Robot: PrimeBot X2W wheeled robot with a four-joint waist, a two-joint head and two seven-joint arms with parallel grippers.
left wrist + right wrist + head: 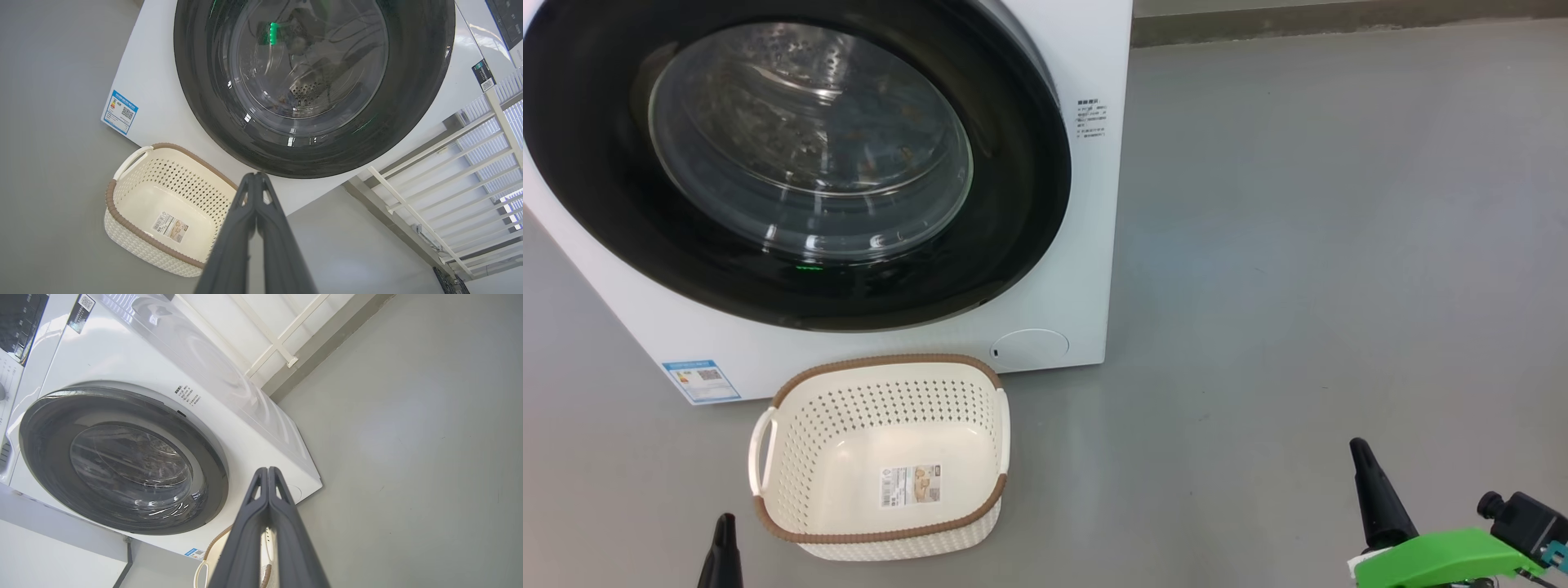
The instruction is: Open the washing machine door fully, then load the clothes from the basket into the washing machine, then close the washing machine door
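sitting near the left end effector [725, 523] is the basket [880, 359].

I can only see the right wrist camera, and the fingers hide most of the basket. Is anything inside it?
Observer: No, the basket is empty. There's just a label sticker on its bottom.
Operator: Then is it all loaded?
Observer: It looks so. In the head view the clothes, bluish with brown specks, show behind the glass of the shut washing machine door.
Operator: And the side I can't see?
Observer: The left gripper is shut, fingers together, holding nothing.
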